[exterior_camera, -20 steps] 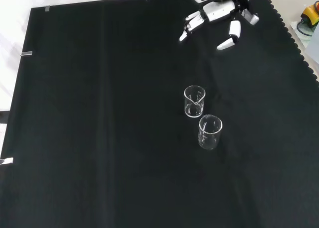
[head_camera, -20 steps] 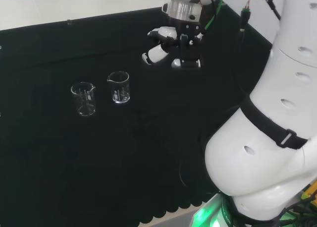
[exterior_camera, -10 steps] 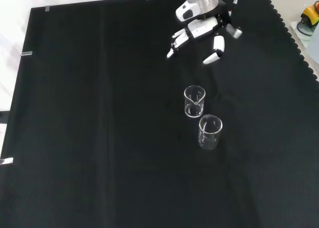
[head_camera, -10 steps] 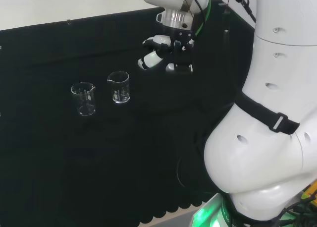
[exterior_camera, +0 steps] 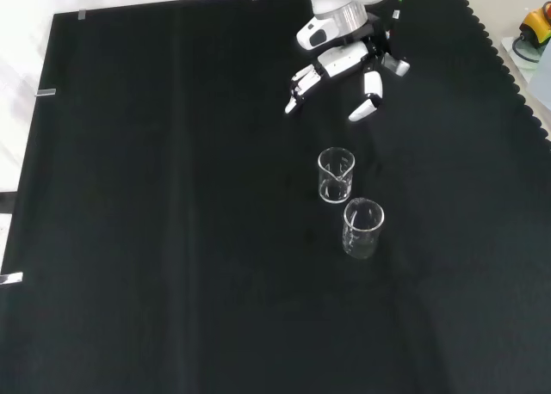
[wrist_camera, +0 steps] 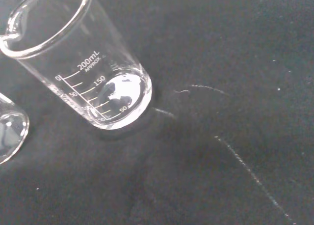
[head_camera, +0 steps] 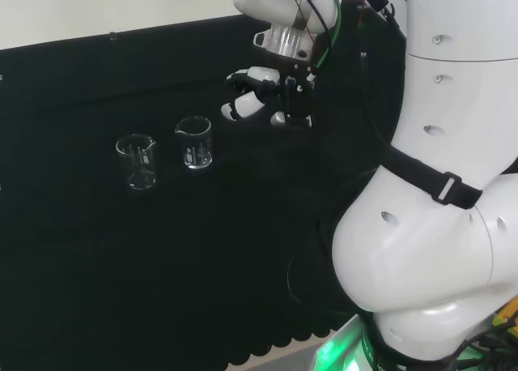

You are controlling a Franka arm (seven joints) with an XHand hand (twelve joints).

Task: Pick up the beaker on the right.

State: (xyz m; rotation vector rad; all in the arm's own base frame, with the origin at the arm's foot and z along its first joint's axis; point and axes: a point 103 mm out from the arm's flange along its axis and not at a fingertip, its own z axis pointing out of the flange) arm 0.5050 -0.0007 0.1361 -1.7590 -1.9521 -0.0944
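Two clear glass beakers stand upright on the black cloth. In the head view one beaker is on the right and the other beaker is on the left. In the front view the first beaker stands farther off, the second beaker nearer. The hand hovers to the right of the right-hand beaker in the head view, apart from it, fingers bent and spread. In the front view the hand is above both beakers. The wrist view shows one beaker close up, empty, with part of another beaker beside it.
The arm's big white links stand at the right of the head view. The cloth's scalloped edge runs along the right of the front view, with a yellow object beyond it.
The hand has moved toward the beakers, leftward in the head view and downward in the front view. Its fingers stay open. Both beakers stand where they were.
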